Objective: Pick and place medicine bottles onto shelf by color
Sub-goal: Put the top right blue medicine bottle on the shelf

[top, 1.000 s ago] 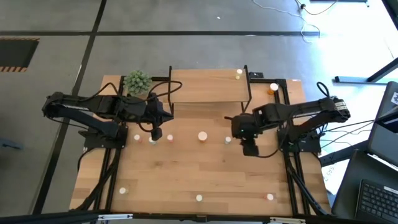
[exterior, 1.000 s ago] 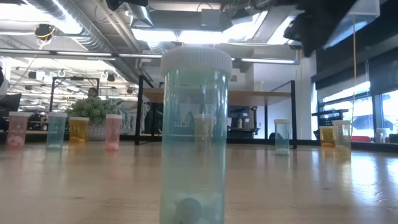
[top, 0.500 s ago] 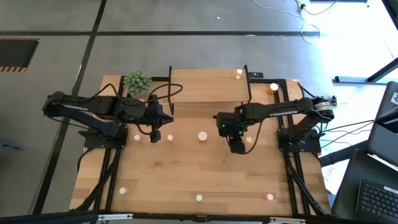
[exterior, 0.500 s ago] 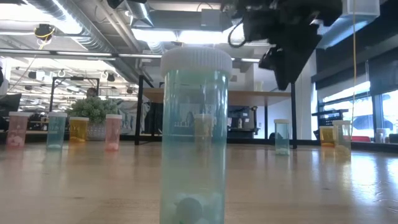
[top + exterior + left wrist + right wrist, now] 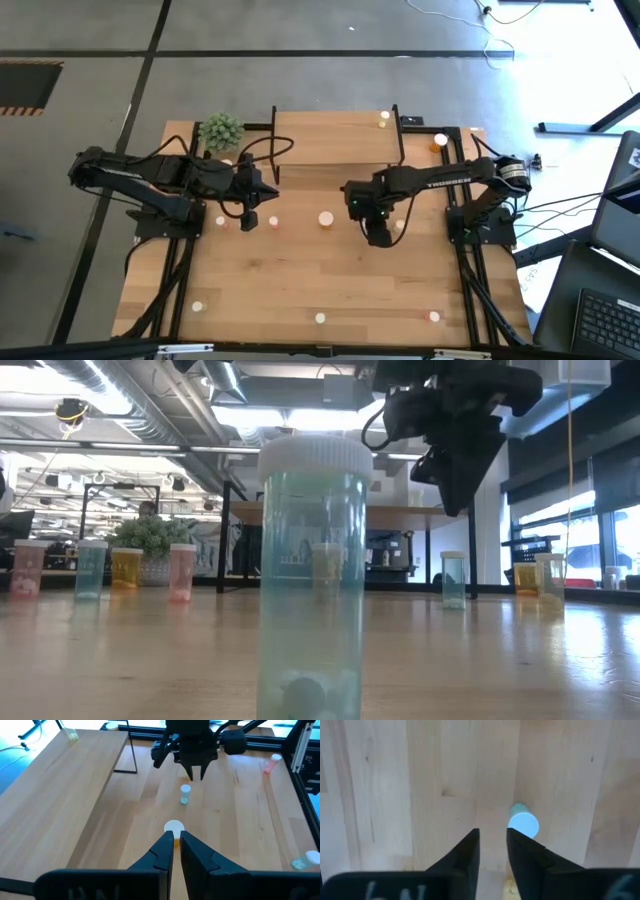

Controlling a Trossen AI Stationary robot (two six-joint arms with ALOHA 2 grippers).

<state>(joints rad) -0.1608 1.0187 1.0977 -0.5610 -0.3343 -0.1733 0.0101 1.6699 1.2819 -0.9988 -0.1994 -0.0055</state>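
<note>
A small pale green medicine bottle (image 5: 185, 794) with a white cap stands upright on the table, right of centre. My right gripper (image 5: 198, 772) hangs above it, pointing down, open with only a narrow gap. In the right wrist view the bottle's cap (image 5: 523, 822) lies just outside one finger, and bare wood and part of a yellowish bottle show between the fingers (image 5: 493, 837). My left gripper (image 5: 176, 837) hangs shut and holds nothing, left of centre, aimed at a white-capped bottle (image 5: 174, 826). The shelf (image 5: 335, 140) stands at the far edge with one bottle (image 5: 384, 118) on it.
A pale green bottle (image 5: 312, 570) stands close in front of the low camera. Several more bottles stand along the table's left (image 5: 181, 572) and near edge (image 5: 433, 316). An orange one (image 5: 441, 141) stands right of the shelf. A spiky plant (image 5: 221, 131) sits at its left end.
My right gripper has come down and gone toward the table's left. It now hangs over the small pale green bottle.
</note>
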